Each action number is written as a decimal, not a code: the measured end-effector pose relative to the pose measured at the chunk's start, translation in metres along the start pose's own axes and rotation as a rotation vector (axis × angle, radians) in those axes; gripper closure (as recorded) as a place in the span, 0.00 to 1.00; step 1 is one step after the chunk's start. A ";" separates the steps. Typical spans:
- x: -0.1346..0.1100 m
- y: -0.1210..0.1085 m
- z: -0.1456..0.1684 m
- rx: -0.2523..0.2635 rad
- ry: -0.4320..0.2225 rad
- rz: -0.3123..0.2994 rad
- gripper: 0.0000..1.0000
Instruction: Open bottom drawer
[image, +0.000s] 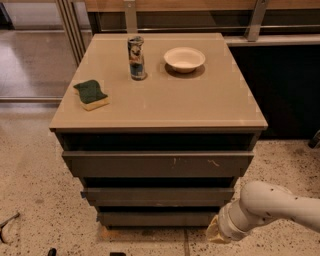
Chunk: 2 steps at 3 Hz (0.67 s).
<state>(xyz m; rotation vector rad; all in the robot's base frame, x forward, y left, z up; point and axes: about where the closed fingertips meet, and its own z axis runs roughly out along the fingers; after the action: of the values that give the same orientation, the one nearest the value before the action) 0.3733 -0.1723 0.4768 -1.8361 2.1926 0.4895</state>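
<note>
The bottom drawer is the lowest, narrowest dark grey-brown front of the cabinet, plain and without a handle; it looks shut. Above it are the middle front and the widest top front with pale scratch marks. My gripper is at the end of the white arm, low at the bottom right, just beside the bottom drawer's right end, close to the floor. Only its pale yellowish tip shows past the wrist.
On the beige cabinet top are a drink can, a white bowl and a green-and-yellow sponge. Speckled floor surrounds the cabinet. A dark panel stands to the right, metal posts behind.
</note>
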 end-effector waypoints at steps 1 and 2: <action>0.012 0.014 0.045 -0.078 -0.030 0.033 1.00; 0.020 0.008 0.051 -0.045 -0.025 0.010 1.00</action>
<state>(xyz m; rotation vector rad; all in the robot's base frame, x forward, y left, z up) 0.3601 -0.1680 0.4229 -1.8317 2.1926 0.5655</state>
